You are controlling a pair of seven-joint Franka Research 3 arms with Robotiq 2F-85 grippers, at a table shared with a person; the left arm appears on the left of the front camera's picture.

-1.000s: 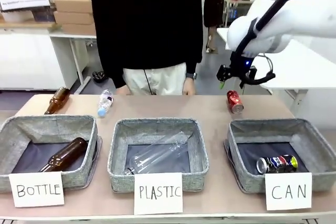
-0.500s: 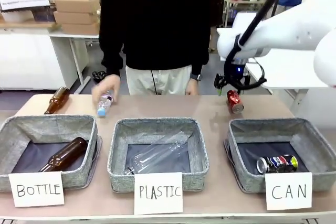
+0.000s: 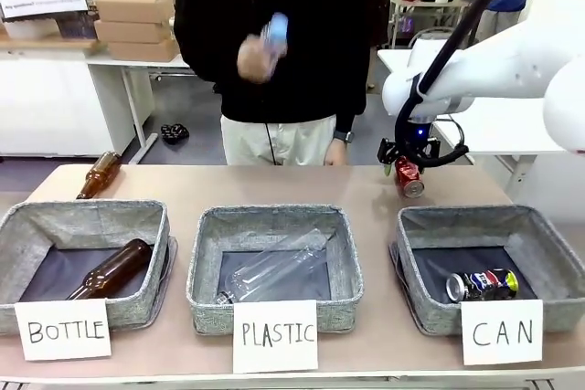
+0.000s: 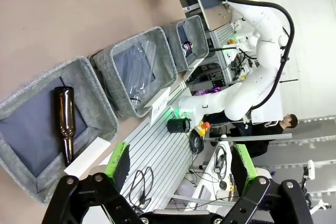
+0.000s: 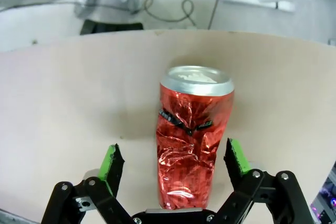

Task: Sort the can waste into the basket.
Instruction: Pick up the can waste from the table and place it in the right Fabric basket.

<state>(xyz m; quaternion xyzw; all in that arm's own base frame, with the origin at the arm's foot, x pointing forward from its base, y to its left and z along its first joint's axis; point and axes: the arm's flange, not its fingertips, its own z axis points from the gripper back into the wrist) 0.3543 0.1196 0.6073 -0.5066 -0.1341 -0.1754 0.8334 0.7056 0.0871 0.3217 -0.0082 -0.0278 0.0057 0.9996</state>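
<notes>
The right claw (image 5: 173,163) straddled, spread, the red can (image 5: 191,135) (thin, crumpled, light, likely slippery), best pinched mid-body.

white glossy arm (image 3: 512,52) with a black cable along it, black gripper (image 5: 173,169) with green pads (image 5: 237,156) and little silver screws

A robotics lab is shown. At the far left, cardboard boxes (image 3: 131,17) are stacked on a white bench (image 3: 55,89), while more white tables (image 3: 512,116) and equipment racks are seen at the far right. Cables (image 4: 140,186) and a red emergency stop button (image 4: 202,127) are seen on the slotted aluminium base (image 4: 152,153) in the left wrist view.
</notes>
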